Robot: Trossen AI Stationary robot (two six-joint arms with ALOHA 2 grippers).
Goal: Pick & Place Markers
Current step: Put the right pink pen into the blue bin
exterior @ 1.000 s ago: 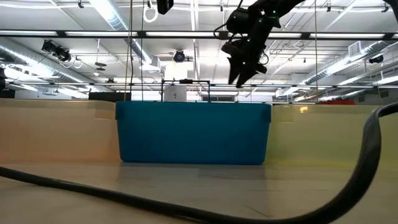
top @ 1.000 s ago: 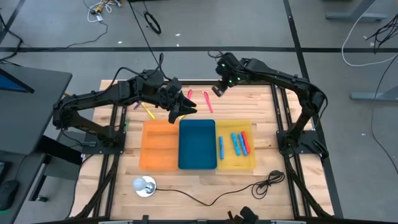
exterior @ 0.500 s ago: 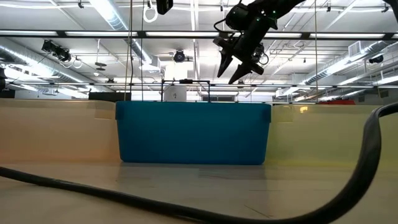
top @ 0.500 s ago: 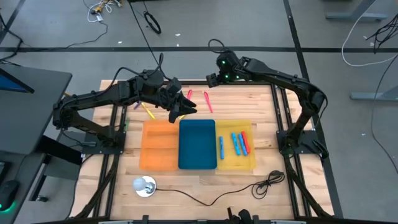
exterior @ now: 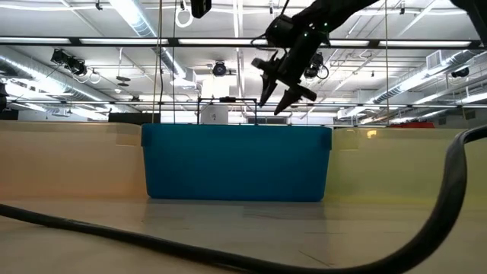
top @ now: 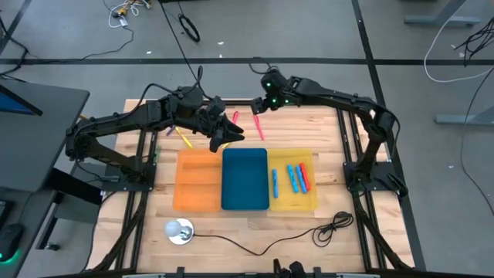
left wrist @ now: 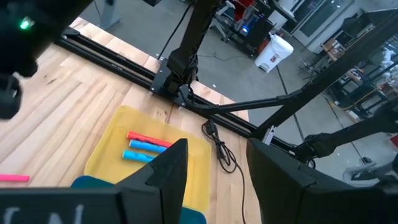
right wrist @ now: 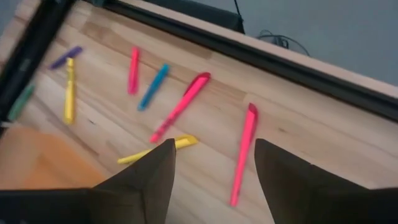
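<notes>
Three trays, orange [top: 196, 179], blue [top: 245, 178] and yellow [top: 294, 198], sit side by side. Thin pink, yellow and blue markers [right wrist: 181, 106] lie loose beyond them; others lie in the yellow tray. Right gripper [exterior: 275, 94] hovers parted, empty; left gripper [top: 231, 133] likewise, above the blue tray's far edge.

**Markers Partly Out of Sight**

From above, the left gripper [top: 231, 131] covers several markers [right wrist: 180, 107] on the far boards. A pink marker [left wrist: 13, 178] is cut by the left wrist view's edge; low view's blue tray [exterior: 236, 162] hides everything behind.
</notes>
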